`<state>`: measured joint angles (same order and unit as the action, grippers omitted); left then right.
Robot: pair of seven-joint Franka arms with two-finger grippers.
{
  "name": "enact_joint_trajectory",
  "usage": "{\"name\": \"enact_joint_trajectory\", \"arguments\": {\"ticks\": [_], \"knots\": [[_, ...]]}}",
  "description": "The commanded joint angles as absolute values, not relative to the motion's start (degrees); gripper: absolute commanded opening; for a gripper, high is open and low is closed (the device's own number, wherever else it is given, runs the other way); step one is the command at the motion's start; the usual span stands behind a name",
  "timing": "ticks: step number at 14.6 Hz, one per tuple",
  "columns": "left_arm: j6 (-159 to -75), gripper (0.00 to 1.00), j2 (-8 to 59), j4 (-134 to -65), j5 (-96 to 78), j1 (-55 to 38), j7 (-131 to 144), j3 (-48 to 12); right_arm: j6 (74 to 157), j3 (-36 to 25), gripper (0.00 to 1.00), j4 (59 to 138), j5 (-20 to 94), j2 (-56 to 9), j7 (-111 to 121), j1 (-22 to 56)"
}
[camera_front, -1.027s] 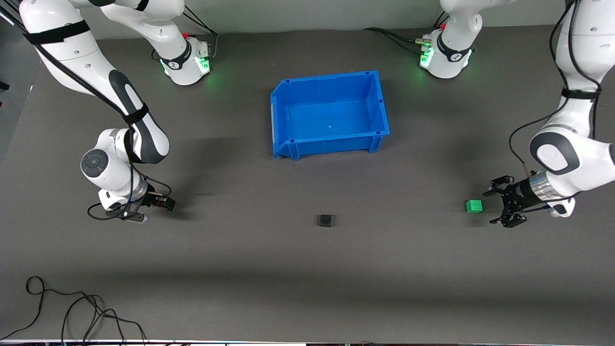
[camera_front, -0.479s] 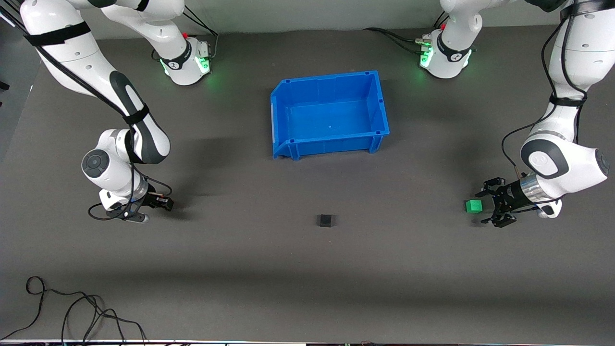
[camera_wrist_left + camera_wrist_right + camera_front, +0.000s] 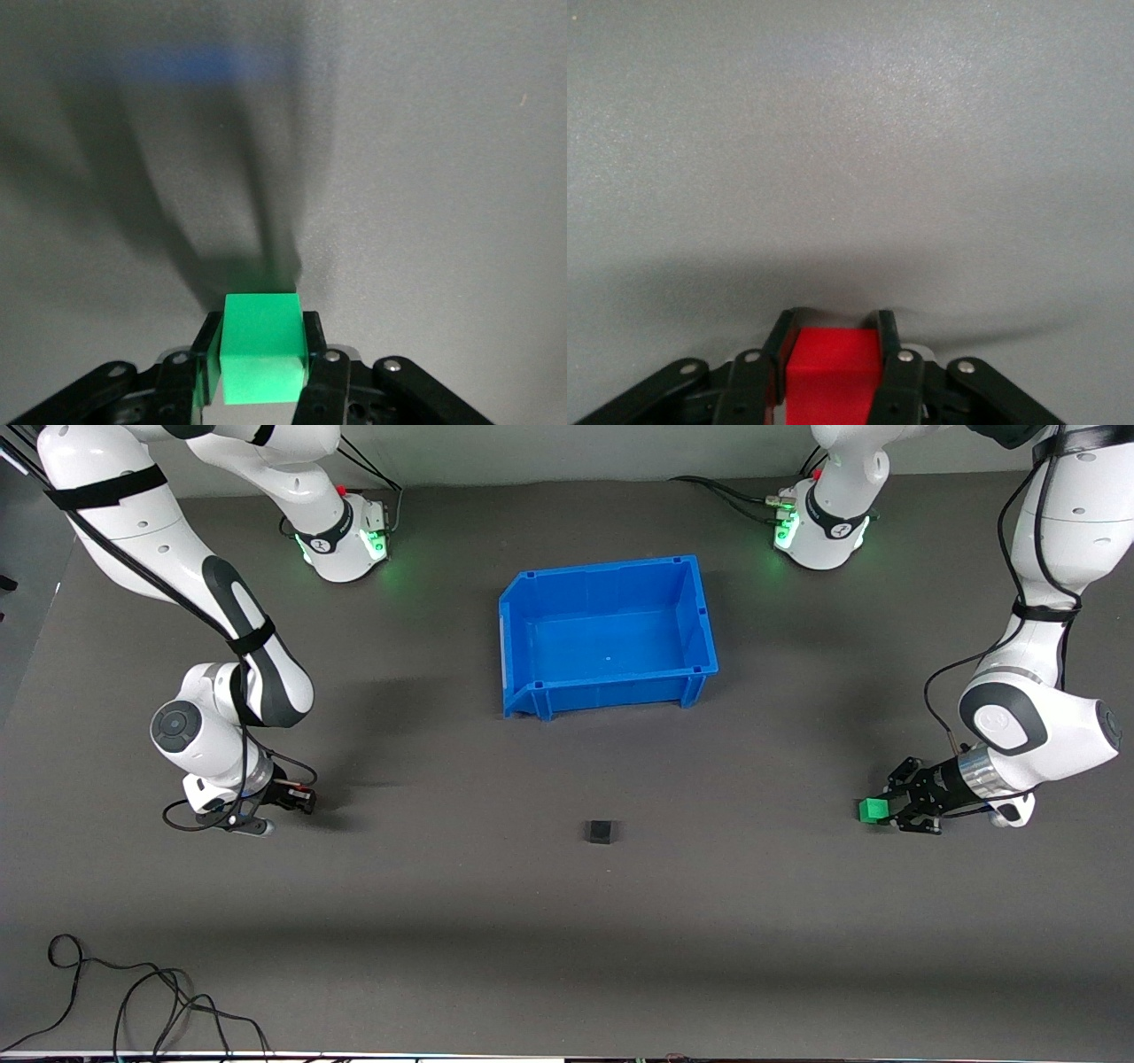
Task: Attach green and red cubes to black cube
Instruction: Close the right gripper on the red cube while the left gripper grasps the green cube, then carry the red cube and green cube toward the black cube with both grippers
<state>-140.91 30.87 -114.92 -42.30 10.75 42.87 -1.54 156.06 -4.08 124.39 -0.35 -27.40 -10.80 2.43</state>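
The green cube [image 3: 873,809] sits on the grey mat near the left arm's end of the table. My left gripper [image 3: 886,811] is shut on it, and in the left wrist view the cube [image 3: 261,345] fills the gap between the two fingers of that gripper [image 3: 260,324]. My right gripper [image 3: 299,800] is low over the mat near the right arm's end and is shut on the red cube [image 3: 831,372], which shows between the fingers of that gripper [image 3: 835,329] in the right wrist view. The black cube [image 3: 600,832] lies alone on the mat between the two grippers.
An empty blue bin [image 3: 532,691] stands mid-table, farther from the front camera than the black cube. A loose black cable [image 3: 133,1001] lies at the mat's near edge toward the right arm's end.
My left gripper has moved up to the green cube and its fingers have closed around it. The right gripper has stayed nearly still with the red cube.
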Motion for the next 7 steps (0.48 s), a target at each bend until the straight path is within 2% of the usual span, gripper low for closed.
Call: {"name": "enact_joint_trajectory", "arguments": {"ticks": [1,3,7], "knots": [[-141.6,0.32,30.7,-115.1,-43.4,10.5,41.6,-1.4,156.8,-4.1,0.0,124.1,-0.5,-27.7,-11.8,2.5],[-141.2,0.32,30.3,-114.9,-43.4,10.5,41.7,-1.4,156.8,-4.1,0.0,124.0,1.0,-27.2,-11.8,2.5],[-139.4,0.32,29.4,-111.6,-43.4,10.5,44.0,-1.3,155.6,-4.0,0.0,122.1,13.2,-26.7,-13.5,3.3]]}}
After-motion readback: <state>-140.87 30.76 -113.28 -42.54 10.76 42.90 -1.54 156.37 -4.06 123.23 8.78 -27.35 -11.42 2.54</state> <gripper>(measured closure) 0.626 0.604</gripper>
